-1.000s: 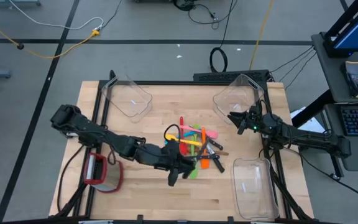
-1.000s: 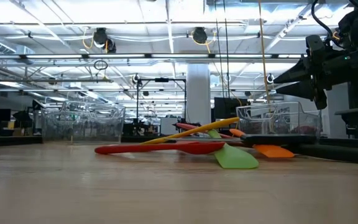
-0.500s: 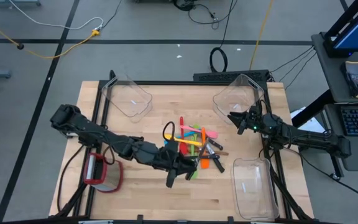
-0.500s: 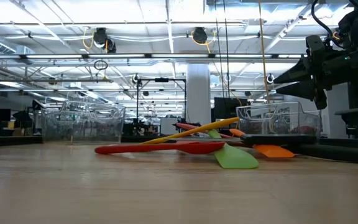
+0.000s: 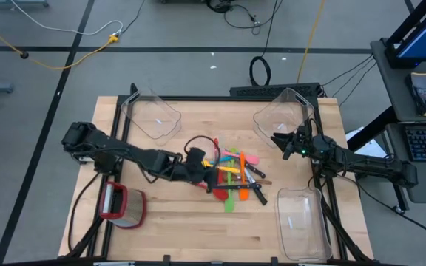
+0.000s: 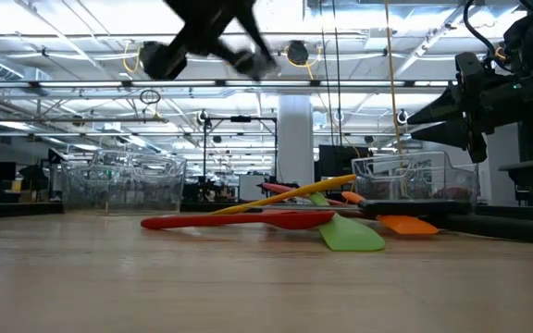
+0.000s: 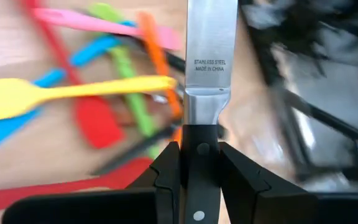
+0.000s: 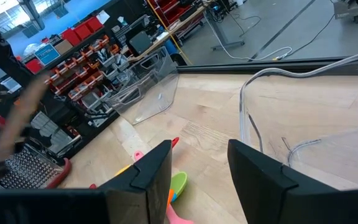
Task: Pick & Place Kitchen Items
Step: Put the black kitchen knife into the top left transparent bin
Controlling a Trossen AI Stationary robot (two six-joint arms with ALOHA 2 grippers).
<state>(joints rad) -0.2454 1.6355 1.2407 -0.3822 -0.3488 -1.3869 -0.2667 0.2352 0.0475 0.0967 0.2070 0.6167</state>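
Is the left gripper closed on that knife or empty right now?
Closed on it. In the left wrist view the left gripper clamps the knife at its black handle, steel blade pointing forward over the utensil pile.

The table's middle was blocked by the utensil pile (image 5: 234,176), over which the left gripper (image 5: 200,165) was held, clamped on a knife (image 7: 207,56). Clear bins (image 5: 152,114) occupied the far corners and another the near right. Bare wood (image 5: 191,225) was left along the near edge.
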